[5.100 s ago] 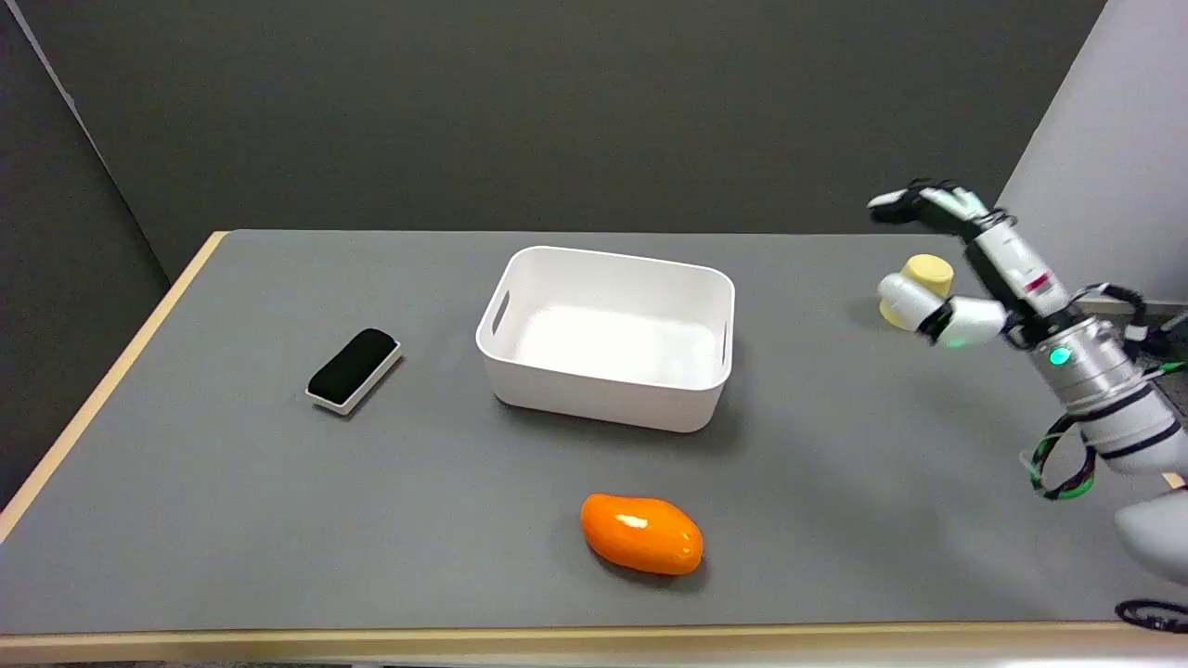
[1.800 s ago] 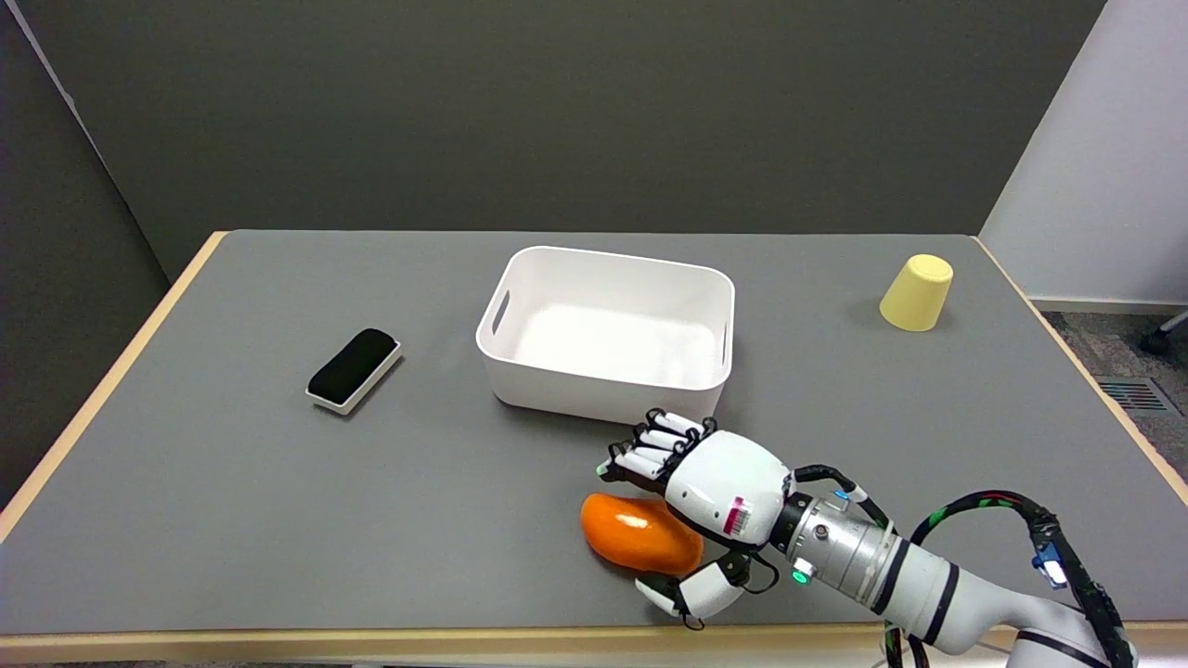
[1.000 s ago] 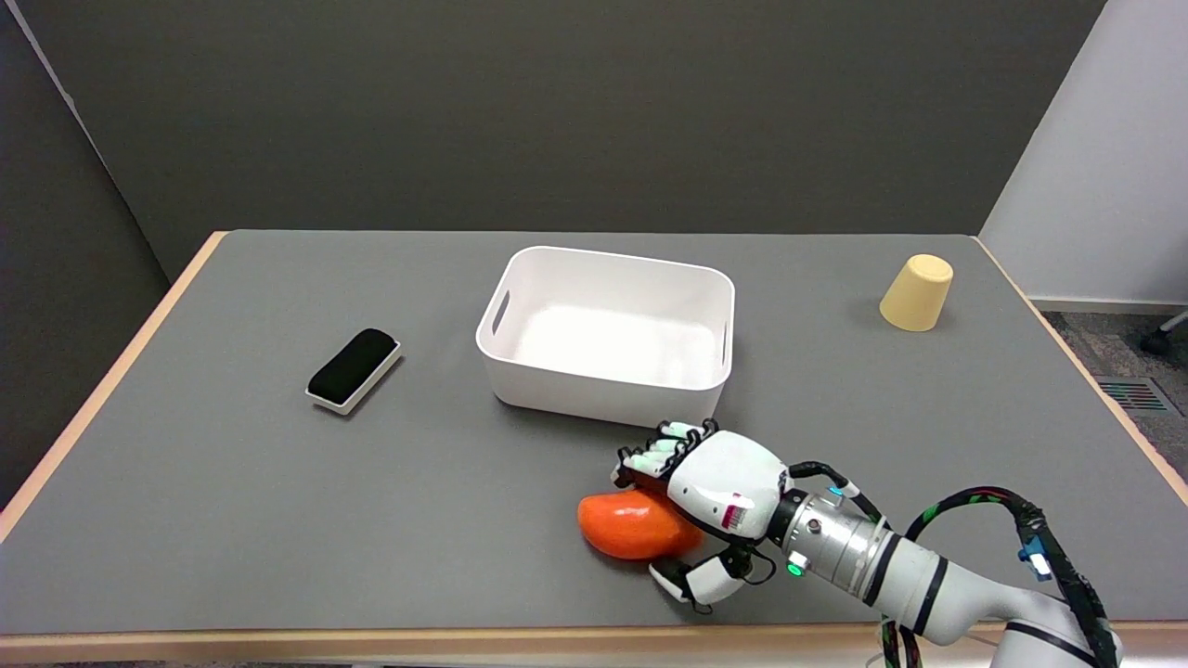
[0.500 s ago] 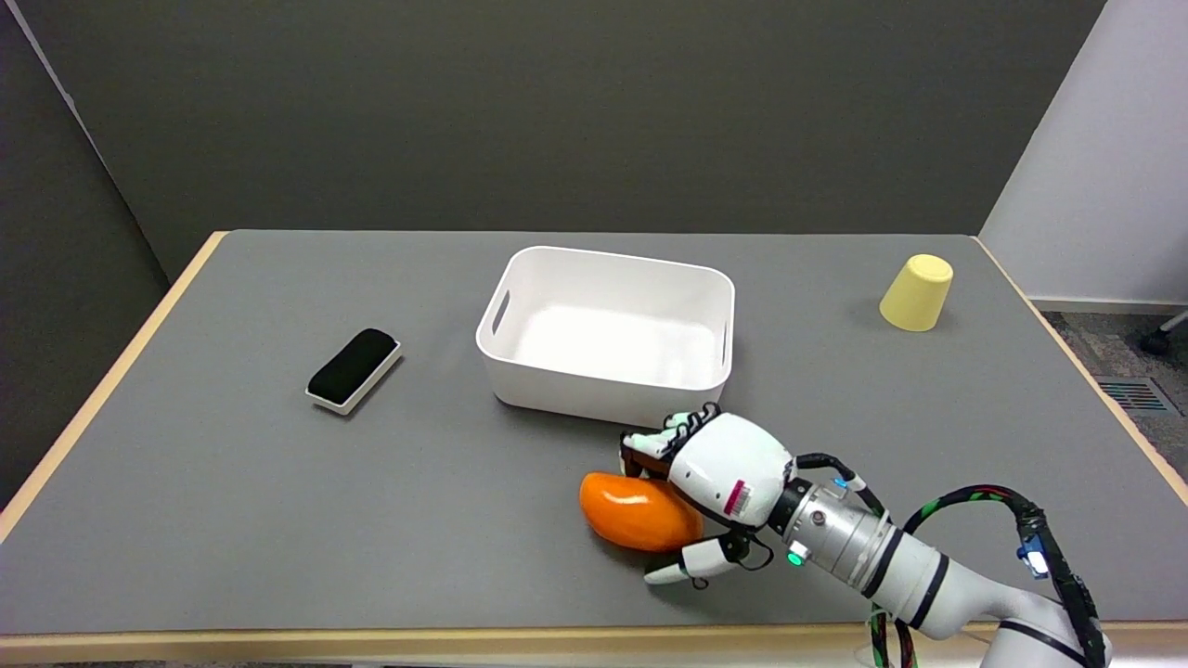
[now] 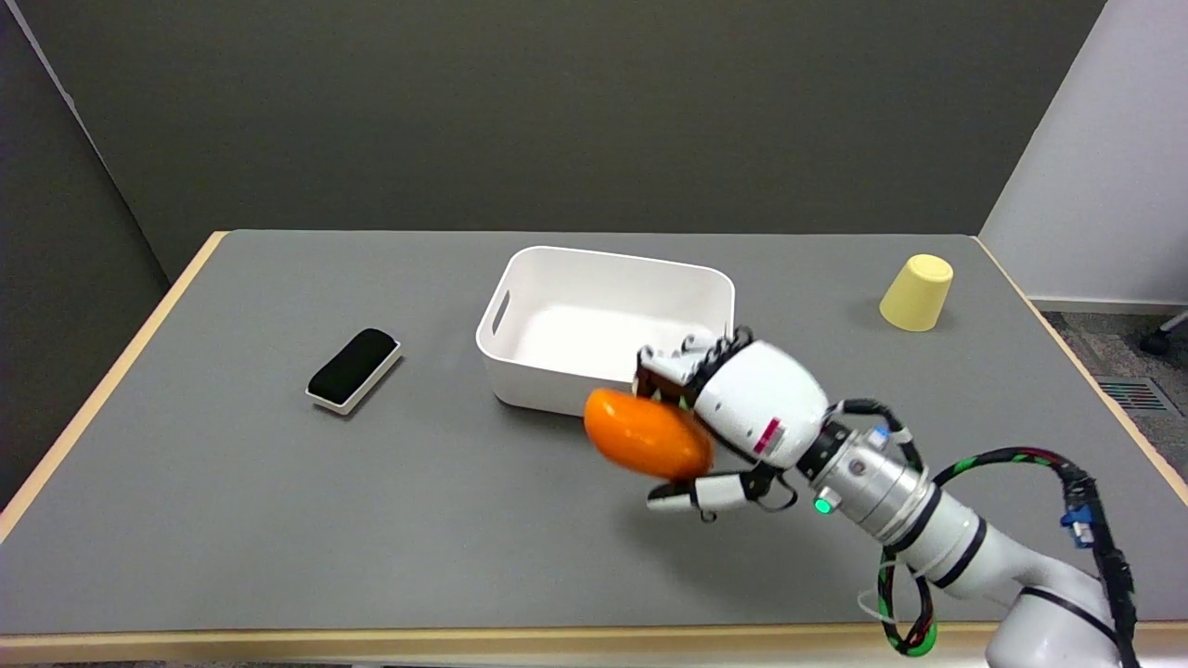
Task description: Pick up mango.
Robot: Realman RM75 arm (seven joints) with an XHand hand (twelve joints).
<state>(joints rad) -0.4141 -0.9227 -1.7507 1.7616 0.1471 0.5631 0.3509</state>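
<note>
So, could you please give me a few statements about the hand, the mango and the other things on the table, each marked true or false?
1. The right hand holds the mango. True.
2. The mango lies inside the white bin. False: it is in the hand's grip, in front of the bin's near wall.
3. The yellow cup stands mouth down near the table's far right corner. True.
4. The black eraser lies to the right of the bin. False: it lies to its left.
5. The mango rests on the table. False: it is lifted, its shadow apart below.
</note>
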